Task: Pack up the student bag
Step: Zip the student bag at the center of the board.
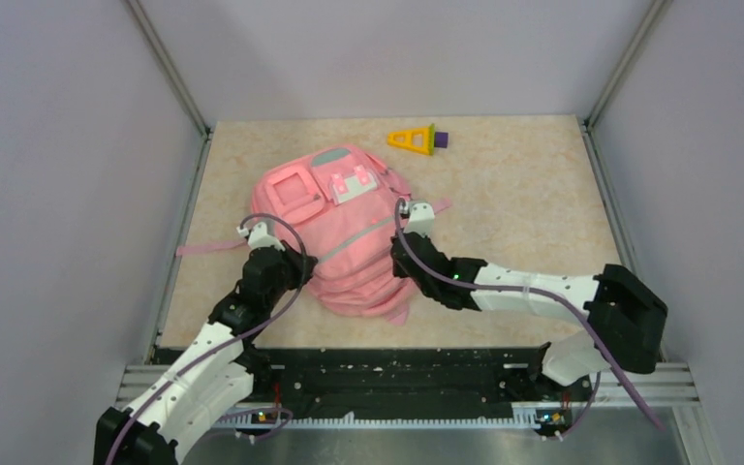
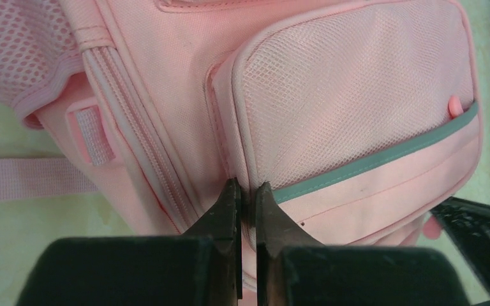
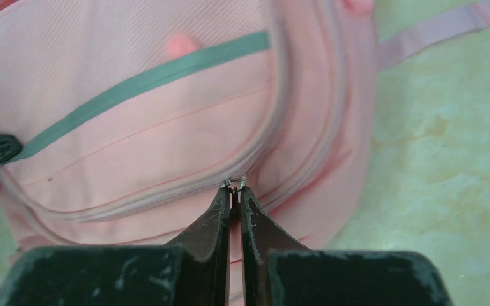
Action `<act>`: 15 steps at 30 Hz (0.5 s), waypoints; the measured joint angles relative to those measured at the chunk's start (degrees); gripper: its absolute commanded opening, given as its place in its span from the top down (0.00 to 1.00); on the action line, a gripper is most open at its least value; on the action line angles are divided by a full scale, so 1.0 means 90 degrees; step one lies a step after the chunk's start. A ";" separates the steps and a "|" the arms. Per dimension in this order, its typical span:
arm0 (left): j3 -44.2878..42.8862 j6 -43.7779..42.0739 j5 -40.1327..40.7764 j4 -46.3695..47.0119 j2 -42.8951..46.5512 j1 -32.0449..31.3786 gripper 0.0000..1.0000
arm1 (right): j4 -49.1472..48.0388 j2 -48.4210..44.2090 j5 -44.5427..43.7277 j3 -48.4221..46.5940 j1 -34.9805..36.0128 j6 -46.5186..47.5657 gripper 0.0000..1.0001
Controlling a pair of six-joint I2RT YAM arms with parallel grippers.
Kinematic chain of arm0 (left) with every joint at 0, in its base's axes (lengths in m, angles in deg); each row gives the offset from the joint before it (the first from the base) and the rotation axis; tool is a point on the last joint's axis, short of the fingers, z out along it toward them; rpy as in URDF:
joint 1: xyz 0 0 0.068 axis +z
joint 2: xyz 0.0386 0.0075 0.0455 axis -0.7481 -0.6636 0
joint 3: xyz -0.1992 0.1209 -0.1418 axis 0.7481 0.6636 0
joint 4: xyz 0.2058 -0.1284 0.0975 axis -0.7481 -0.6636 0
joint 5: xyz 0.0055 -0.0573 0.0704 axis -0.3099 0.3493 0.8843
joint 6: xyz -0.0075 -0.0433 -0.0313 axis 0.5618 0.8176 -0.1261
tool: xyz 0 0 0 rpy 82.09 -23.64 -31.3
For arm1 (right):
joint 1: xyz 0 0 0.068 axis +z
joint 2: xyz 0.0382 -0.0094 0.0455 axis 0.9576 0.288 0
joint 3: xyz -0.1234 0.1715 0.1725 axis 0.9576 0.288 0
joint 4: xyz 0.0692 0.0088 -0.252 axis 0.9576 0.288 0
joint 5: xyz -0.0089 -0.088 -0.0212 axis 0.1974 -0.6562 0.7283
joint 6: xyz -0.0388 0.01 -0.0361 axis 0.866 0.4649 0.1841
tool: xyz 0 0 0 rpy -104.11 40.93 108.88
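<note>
At left, the left hand (image 2: 247,190), jaws all but together, pinches the seam beside the mesh pocket (image 2: 351,95) of the one pink student bag (image 1: 349,247), which lies flat mid-tabletop (image 1: 542,203) between the two arms. The right hand (image 3: 235,191) is clamped narrow on what looks like a small metal zip pull (image 3: 235,183). Soft, light and limp, the bag will likely crumple and drag, so seams, straps and zip tabs are the surest holds. One yellow-and-purple toy (image 1: 417,139) sits at the back, just right of centre.
</note>
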 measured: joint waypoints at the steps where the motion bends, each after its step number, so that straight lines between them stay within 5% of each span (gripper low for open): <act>1: 0.0000 -0.0080 0.0046 -0.0005 0.0005 0.0032 1.00 | -0.0083 -0.0175 0.0083 0.0158 -0.0187 0.0136 1.00; 15: 0.0000 -0.0692 0.0066 0.0019 0.0185 0.0092 1.00 | -0.1853 -0.0782 0.3019 0.1105 -0.2181 0.3050 1.00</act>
